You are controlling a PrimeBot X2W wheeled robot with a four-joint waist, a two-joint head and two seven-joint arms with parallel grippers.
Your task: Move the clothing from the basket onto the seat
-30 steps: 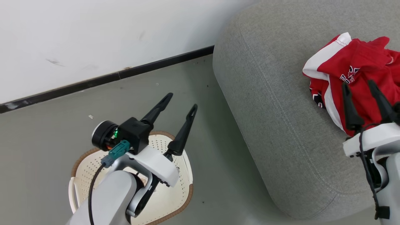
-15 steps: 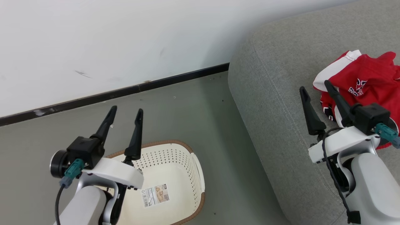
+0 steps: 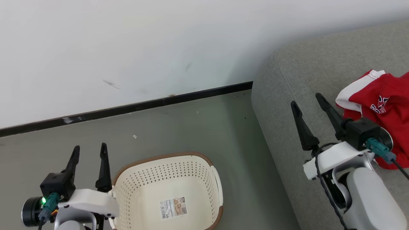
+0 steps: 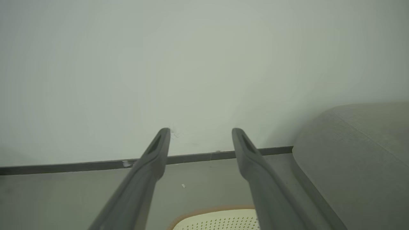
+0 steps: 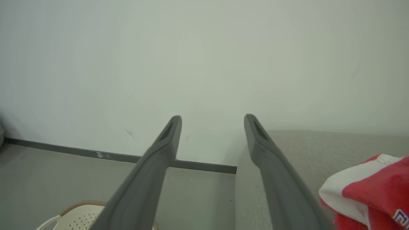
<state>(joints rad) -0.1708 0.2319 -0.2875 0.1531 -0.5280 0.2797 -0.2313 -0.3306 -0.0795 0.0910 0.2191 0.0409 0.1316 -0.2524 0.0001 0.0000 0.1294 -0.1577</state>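
Beside the basket rim (image 3: 161, 156), left end effector (image 3: 89, 147) gapes; right end effector (image 3: 305, 99) gapes over seat edge (image 3: 266, 95).

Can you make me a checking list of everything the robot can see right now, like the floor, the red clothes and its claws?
Surface: floor, grey-green and smooth.
Job's things: clothing, red and white, lies bunched on the grey seat; basket stands on the floor, no clothes seen inside, a label in its base.
Clutter: a few small specks on the floor.
Grippers: left gripper open and holding nothing, beside the basket; right gripper open and holding nothing, over the seat beside the clothing.
Cables: black cable along the right arm; teal plug at its wrist.
Surroundings: white wall, dark skirting strip.
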